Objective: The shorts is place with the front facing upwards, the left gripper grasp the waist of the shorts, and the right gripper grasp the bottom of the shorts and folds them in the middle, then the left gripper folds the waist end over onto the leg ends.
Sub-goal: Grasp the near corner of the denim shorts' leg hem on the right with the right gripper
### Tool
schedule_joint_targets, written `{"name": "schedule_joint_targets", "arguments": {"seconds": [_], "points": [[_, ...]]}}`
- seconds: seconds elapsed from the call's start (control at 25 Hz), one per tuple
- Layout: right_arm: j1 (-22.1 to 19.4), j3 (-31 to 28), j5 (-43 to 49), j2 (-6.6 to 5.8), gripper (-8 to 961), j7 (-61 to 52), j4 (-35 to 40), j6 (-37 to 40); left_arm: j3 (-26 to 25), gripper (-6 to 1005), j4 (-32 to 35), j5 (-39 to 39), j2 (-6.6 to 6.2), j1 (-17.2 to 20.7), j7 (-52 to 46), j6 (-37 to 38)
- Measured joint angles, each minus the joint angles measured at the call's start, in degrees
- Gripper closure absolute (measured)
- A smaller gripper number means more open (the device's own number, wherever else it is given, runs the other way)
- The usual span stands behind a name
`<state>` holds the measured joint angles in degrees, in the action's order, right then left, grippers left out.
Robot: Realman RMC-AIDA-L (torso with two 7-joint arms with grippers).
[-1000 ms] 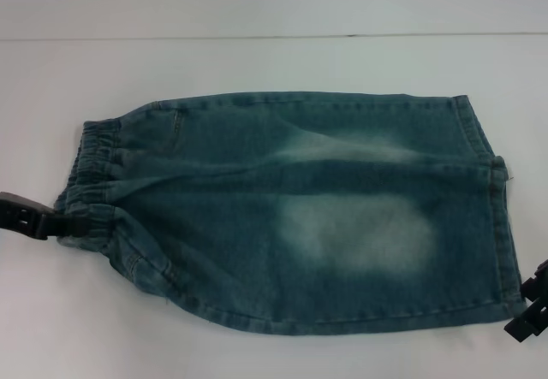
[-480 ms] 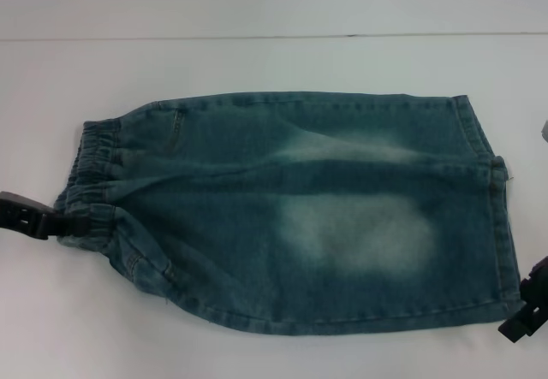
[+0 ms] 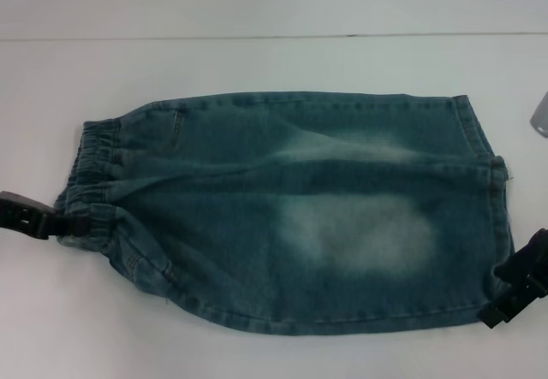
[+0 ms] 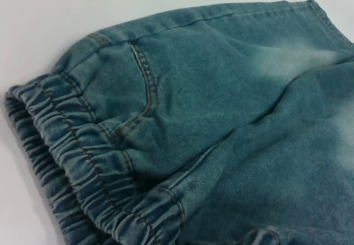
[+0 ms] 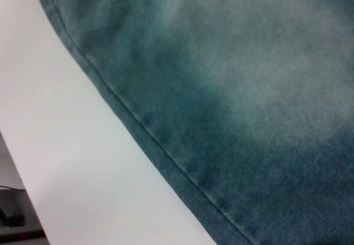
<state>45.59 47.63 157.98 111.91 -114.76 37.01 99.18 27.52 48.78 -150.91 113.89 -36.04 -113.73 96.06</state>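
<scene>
The blue-green denim shorts [image 3: 300, 216] lie flat on the white table, doubled lengthwise, with a pale faded patch in the middle. The gathered waist [image 3: 90, 174] is at the left and the straight leg ends [image 3: 492, 216] are at the right. My left gripper [image 3: 73, 223] comes in from the left edge and is shut on the near corner of the waist. The left wrist view shows the ruffled waist [image 4: 66, 167] and a stitched pocket [image 4: 141, 90] close up. My right gripper [image 3: 501, 304] sits over the near corner of the leg ends. The right wrist view shows denim [image 5: 249, 90] and its seam.
The white table [image 3: 274, 353] surrounds the shorts, and its back edge [image 3: 274, 36] runs across the top of the head view. A grey piece of the right arm [image 3: 539, 114] shows at the right edge. White table [image 5: 83, 162] lies beside the denim seam.
My right gripper has moved left and slightly away from me, from beside the hem corner to over it. The left gripper and the shorts have stayed put.
</scene>
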Motion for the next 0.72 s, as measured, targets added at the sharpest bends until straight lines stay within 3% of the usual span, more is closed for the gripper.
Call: {"name": "schedule_joint_targets", "arguments": {"seconds": [0.12,0.24,0.72], "points": [[-0.12,0.85,0.14,0.46,-1,0.2,0.0,-0.87,-0.05,956,0.0,0.0,0.02,0.0,0.0,0.0],[-0.12,1.09,0.15,0.61,173,0.35,0.0,-1.36,-0.07,955,0.0,0.0,0.02,0.0,0.0,0.0],[-0.1,1.13,0.2,0.36,455,0.26,0.28,-1.38,-0.19,951,0.0,0.0,0.02,-0.16,0.0,0.01]]}}
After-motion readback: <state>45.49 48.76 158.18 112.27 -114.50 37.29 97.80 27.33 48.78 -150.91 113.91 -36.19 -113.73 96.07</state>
